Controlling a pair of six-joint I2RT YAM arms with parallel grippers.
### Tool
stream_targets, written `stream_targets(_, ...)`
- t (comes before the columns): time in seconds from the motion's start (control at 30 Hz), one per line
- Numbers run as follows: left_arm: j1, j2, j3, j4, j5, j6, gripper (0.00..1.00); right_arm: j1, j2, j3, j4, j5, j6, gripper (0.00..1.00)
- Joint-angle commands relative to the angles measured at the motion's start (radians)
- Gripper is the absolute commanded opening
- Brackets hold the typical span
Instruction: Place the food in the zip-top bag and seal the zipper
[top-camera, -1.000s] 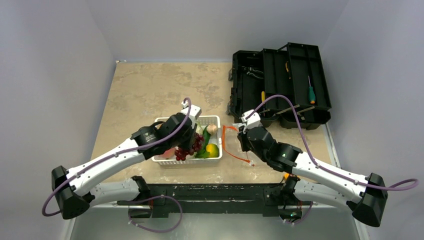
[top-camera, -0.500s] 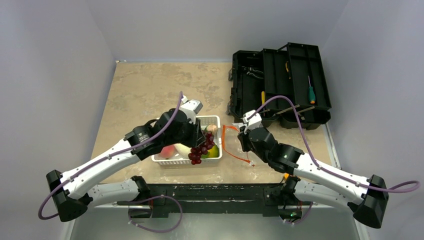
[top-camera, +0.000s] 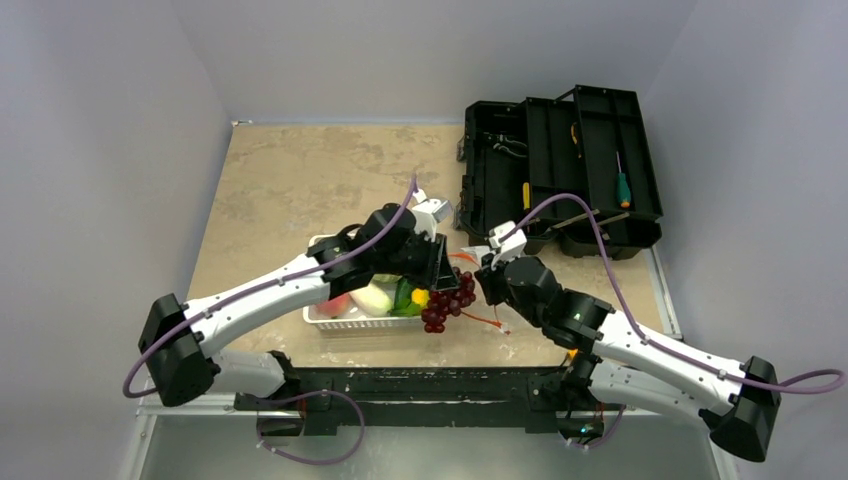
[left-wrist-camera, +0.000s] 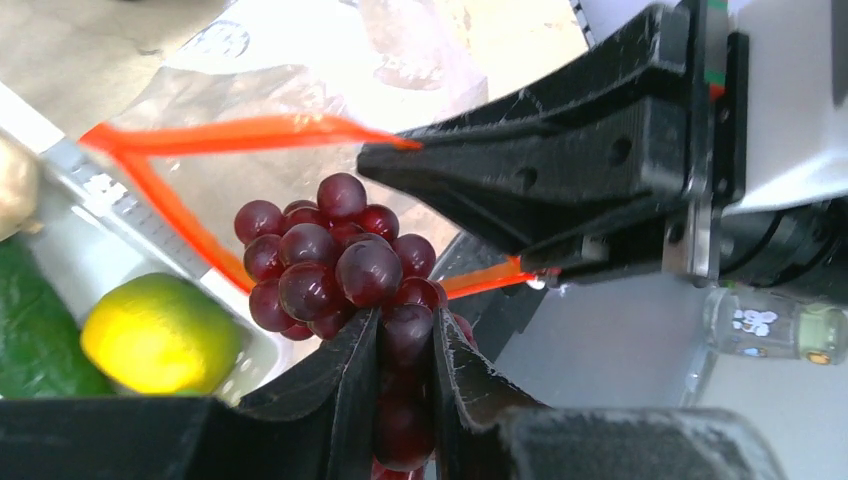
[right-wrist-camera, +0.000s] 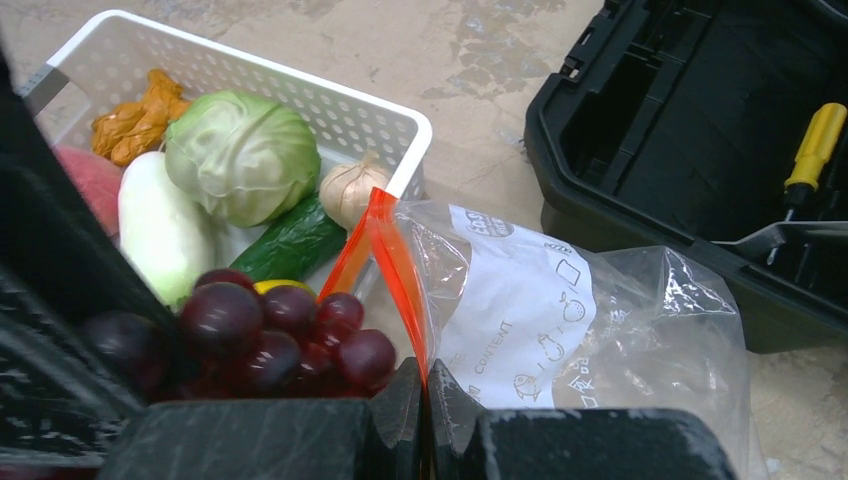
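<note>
Over centre frame: grapes leave basket for bag

Lifted out of the white basket (top-camera: 345, 322), the purple grapes (top-camera: 445, 297) hang clamped in the left gripper (left-wrist-camera: 405, 340), now just beside the zipper (right-wrist-camera: 393, 250). Right of them, the right gripper (right-wrist-camera: 425, 390) pinches the zip-top bag (right-wrist-camera: 580, 320) mouth up. Insertion looks next.

A black toolbox (top-camera: 560, 170) lies open on the tan table (top-camera: 290, 180). Inside it lie a green-handled screwdriver (top-camera: 622, 188) and a yellow-handled screwdriver (top-camera: 526, 192). A white slatted basket (top-camera: 345, 323) sits to its near left.
</note>
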Motion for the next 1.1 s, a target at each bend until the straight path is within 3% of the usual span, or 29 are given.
stream_targets(0.0, -0.002, 0.064, 0.103, 0.125, 0.110, -0.049, 0.00, -0.001, -0.029, -0.012, 0.063, -0.050, -0.031, 0.00)
stream_targets(0.2, 0.003, 0.167, 0.194, 0.049, 0.082, -0.090, 0.00, -0.001, -0.058, -0.024, 0.076, -0.089, -0.047, 0.00)
stream_targets(0.33, 0.013, 0.140, 0.132, 0.076, -0.054, -0.153, 0.00, -0.001, -0.085, -0.030, 0.078, -0.085, -0.047, 0.00)
stream_targets(0.43, 0.012, 0.086, -0.027, 0.285, -0.169, -0.279, 0.00, -0.001, -0.101, -0.035, 0.083, -0.090, -0.047, 0.00)
stream_targets(0.5, 0.009, 0.076, -0.125, 0.493, -0.182, -0.347, 0.00, 0.000, -0.109, -0.040, 0.087, -0.095, -0.047, 0.00)
stream_targets(0.6, 0.008, 0.100, -0.176, 0.634, -0.183, -0.422, 0.00, -0.001, -0.118, -0.038, 0.085, -0.115, -0.047, 0.00)
stream_targets(0.87, 0.011, 0.166, -0.162, 0.620, -0.212, -0.599, 0.00, -0.001, -0.191, -0.068, 0.124, -0.168, -0.054, 0.00)
stream_targets(1.07, 0.009, 0.236, -0.080, 0.616, -0.135, -0.596, 0.00, -0.001, -0.142, -0.054, 0.111, -0.140, -0.050, 0.00)
